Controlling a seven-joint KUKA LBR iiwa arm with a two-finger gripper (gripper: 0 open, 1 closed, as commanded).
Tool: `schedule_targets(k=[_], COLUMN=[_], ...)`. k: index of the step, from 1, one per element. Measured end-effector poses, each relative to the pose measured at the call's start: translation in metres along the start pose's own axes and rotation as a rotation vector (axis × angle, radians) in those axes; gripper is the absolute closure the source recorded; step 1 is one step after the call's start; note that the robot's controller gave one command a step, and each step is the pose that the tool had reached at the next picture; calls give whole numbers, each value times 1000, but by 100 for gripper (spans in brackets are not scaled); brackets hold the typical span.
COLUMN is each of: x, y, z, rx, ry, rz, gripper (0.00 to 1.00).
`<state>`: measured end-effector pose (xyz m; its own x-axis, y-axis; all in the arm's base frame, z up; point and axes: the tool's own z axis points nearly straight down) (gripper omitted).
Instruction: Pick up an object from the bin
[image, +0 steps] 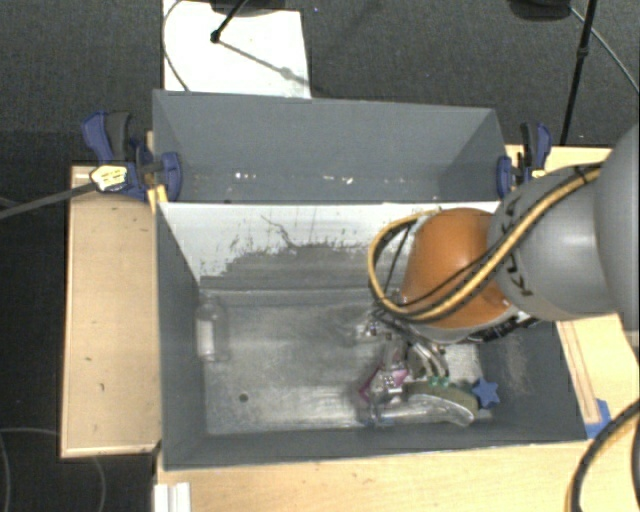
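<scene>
Position first: in the camera view your pincer (389, 388) is low in the bin (280, 350), near the front wall and right of centre, under the orange cover (450, 265) and its cables (383, 262).

Relation that matters: a small purple piece (384, 379) sits right at the pincer's tip, touching it or just beside it on the left. You cannot tell from here whether the purple piece is between the tips, nor whether the pincer stands apart or together; the wrist hides too much. Its long axis cannot be read either.

Neighbours:
- A pale curved piece (446, 405) lies just to the right of the pincer, its length running left to right along the front wall.
- A green bit (436, 381) lies just behind the pale piece; whether they touch is unclear.
- A blue piece (487, 392) lies at the right end of the pale piece, close to the right wall.
- A clear item (207, 335) lies well apart on the left of the floor, upright or not cannot be told.

Judgement: the purple piece is the likeliest target, being nearest. The pale piece crowds the pincer's right side, and the front wall is close, so you have little room to shift forward or right. A closing grip may catch the pale piece along with the purple one. The left side is open floor.
</scene>
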<state>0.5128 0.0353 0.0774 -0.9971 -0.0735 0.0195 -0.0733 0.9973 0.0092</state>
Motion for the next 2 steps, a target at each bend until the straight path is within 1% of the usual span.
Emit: schedule_targets(k=[1, 2], x=[27, 27], y=[-40, -39], z=[-1, -2], rx=[4, 4], ry=[-45, -41], rz=[-101, -102], gripper=[0, 100])
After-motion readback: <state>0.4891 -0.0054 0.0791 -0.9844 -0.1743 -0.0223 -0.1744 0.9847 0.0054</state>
